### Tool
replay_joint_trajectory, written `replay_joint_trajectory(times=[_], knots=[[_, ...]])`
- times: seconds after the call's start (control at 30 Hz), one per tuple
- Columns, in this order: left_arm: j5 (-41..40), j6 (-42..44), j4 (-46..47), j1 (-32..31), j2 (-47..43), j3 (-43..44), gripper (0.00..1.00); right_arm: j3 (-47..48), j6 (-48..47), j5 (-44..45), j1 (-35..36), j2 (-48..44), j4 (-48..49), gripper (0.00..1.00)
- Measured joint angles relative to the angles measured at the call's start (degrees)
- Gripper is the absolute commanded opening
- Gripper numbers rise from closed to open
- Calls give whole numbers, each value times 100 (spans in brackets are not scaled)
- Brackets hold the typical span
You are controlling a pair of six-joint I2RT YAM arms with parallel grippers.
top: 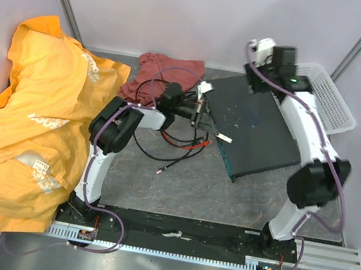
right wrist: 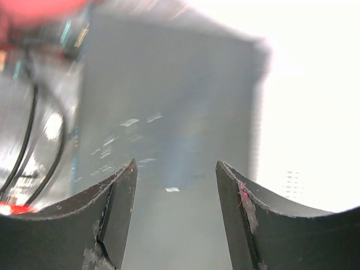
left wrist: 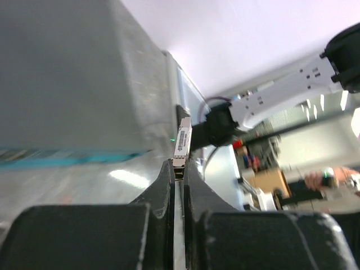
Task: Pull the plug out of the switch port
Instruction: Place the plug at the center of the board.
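Left wrist view: the left gripper (left wrist: 179, 171) has its black fingers pressed together on the near end of a small silver metal plug (left wrist: 181, 143) with a barcode label. The plug stands just beside the edge of the large flat dark grey-black rectangular switch (left wrist: 67, 73), above its teal-blue long edge. I cannot tell whether the plug's far end sits in a port.

From the top external camera, the switch (top: 262, 125) lies askew toward the far right of the bench, its teal edge facing left. The left gripper (top: 202, 114) is at that edge. The right gripper (right wrist: 175, 191) hangs over the switch's dark top near its far corner, fingers spread and holding nothing.

A white mesh plastic basket (top: 334, 99) sits at the far right corner. Crumpled orange fabric (top: 30, 115) lies along the left edge, a red-brown cloth (top: 163, 76) at the far edge, and loose black and red cables (top: 175, 144) are near the middle.
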Motion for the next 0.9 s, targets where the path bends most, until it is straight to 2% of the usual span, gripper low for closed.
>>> replay_joint_trajectory(times=[0.2,0.4,0.57,0.77,0.9], knots=[[-282,304,-1099,-1143,-31,883,2,-225,-57,549,-695,-2024,422,68],[-898,885,-2435,-2129,428,2402,2,-1335,-11,1043,-1246,-3499,693,68],[-1805,1165,-3086,-2769,1355,3589,2,-2116,136,1443,-1596,-3770,533,68],[-3082,1121,-3585,-3473,2041,4011,2,-2441,262,1585,-1790,-4028,317,68],[-3829,922,-3886,-3906,2583,4588,2,-2455,367,1582,-1825,-4369,256,68]])
